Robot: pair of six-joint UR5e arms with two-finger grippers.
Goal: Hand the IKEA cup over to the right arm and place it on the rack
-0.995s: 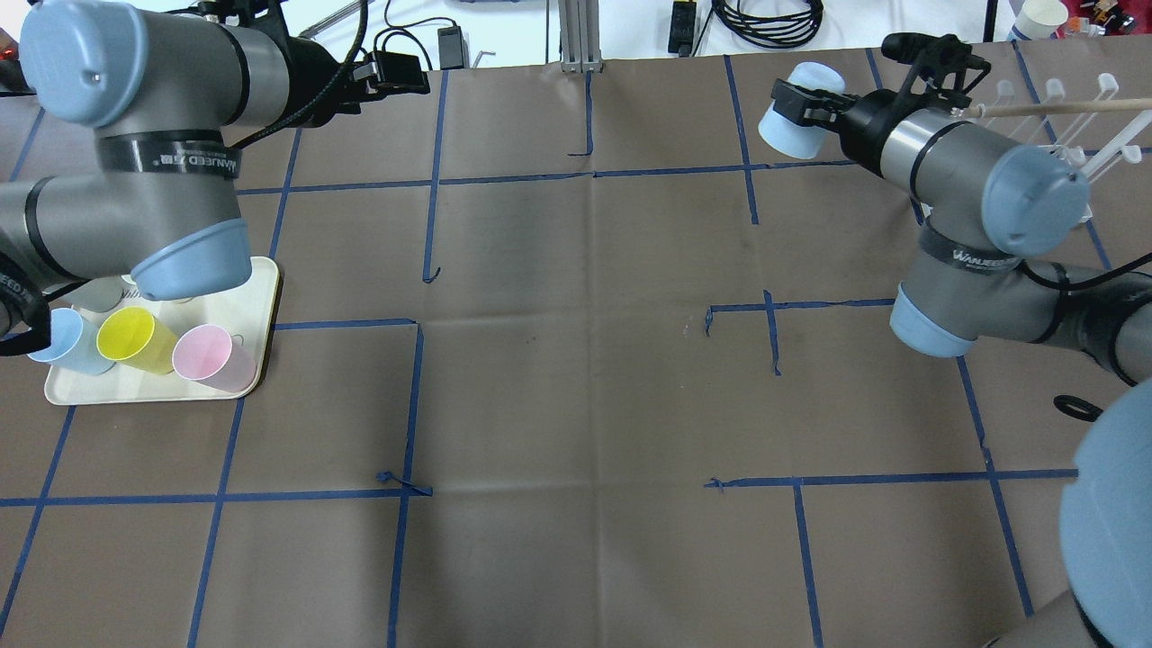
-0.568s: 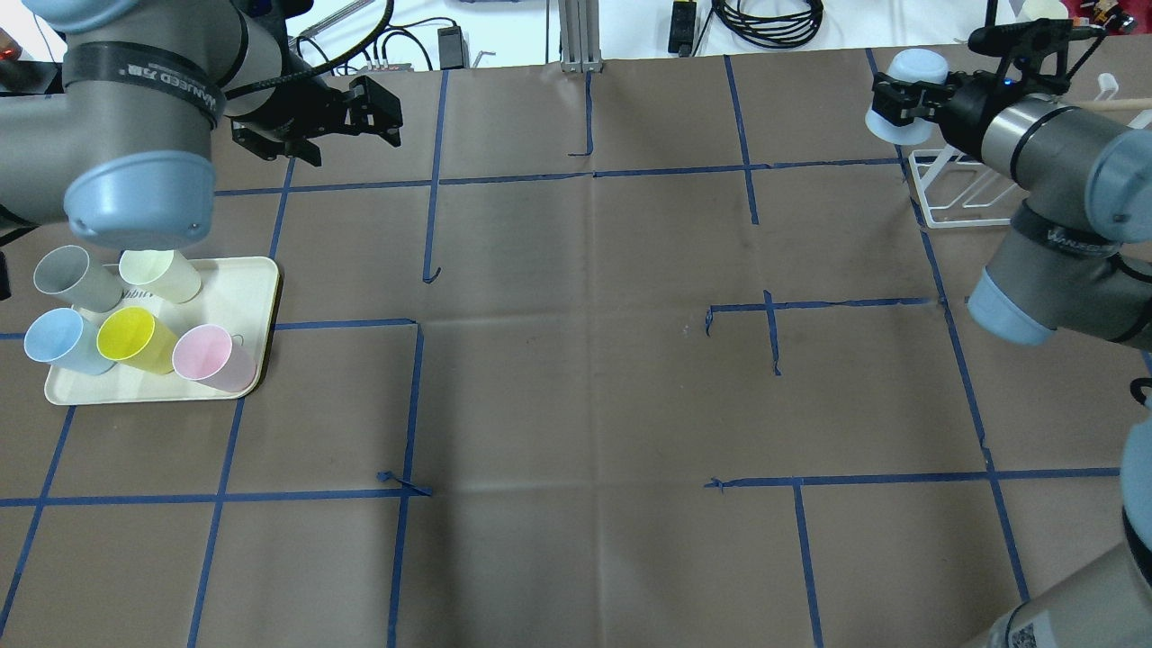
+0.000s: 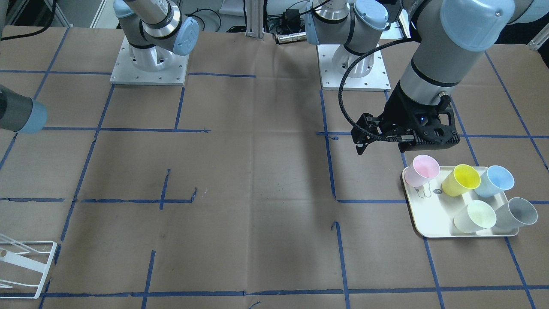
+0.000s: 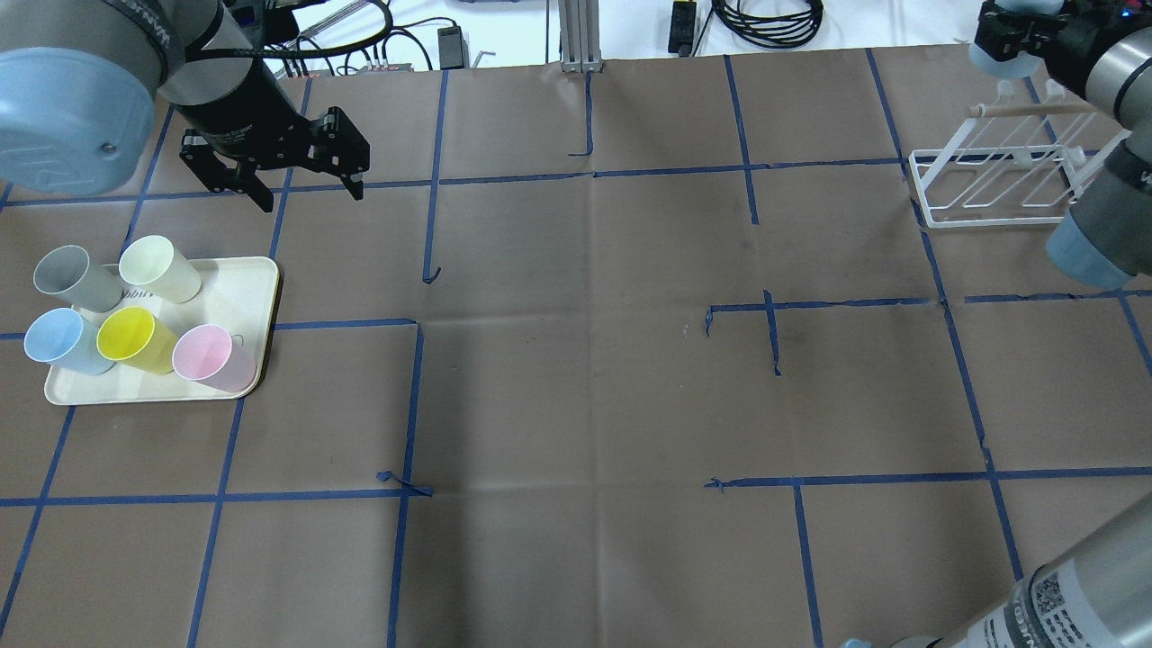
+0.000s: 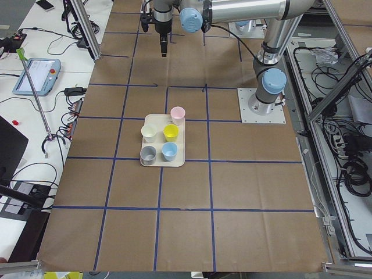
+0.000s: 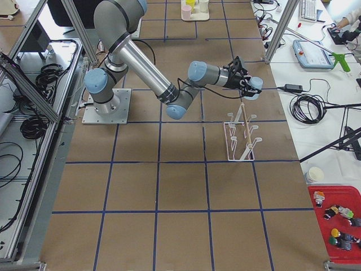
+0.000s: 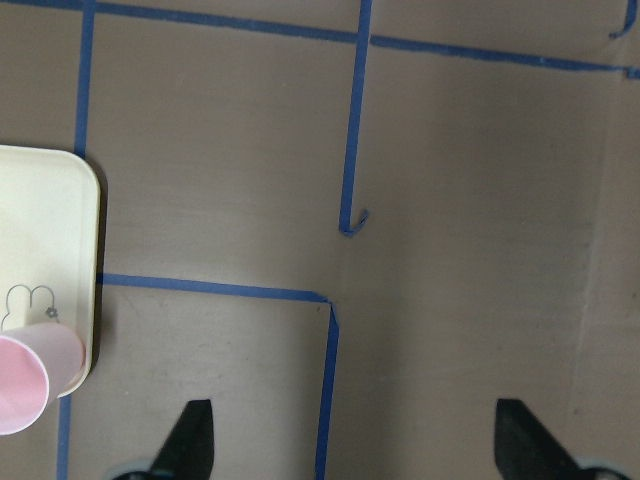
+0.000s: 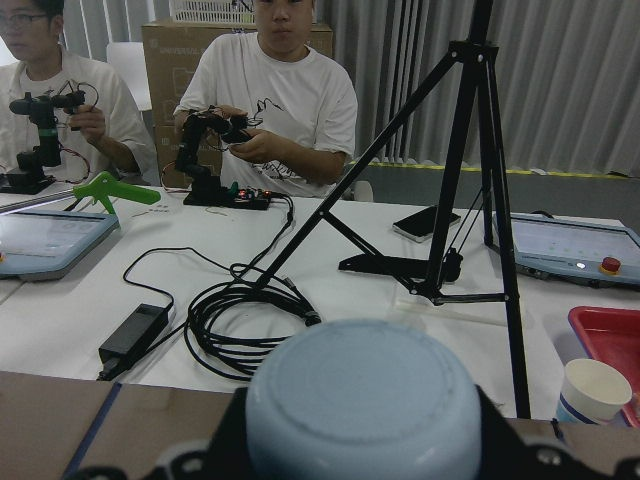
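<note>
Right gripper [image 4: 1003, 31] clamped on pale blue cup [image 8: 362, 400] near white wire rack [image 4: 999, 221]; left gripper [image 4: 310, 193] spread, empty, near tray [image 4: 256, 297].

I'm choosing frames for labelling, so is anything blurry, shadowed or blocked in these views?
Right wrist view: the blue cup fills the lower foreground, slightly soft; the room behind is sharp. Left wrist view: even light; the fingertips of the left tool are dark and soft at the bottom edge. Overhead view: faint shadows across the table.

Tray [image 4: 259, 290], left side: crowded by five cups [image 4: 135, 337]. Rack [image 4: 999, 221] set at far right corner. Broad bare paper [image 4: 585, 360] left between.
</note>
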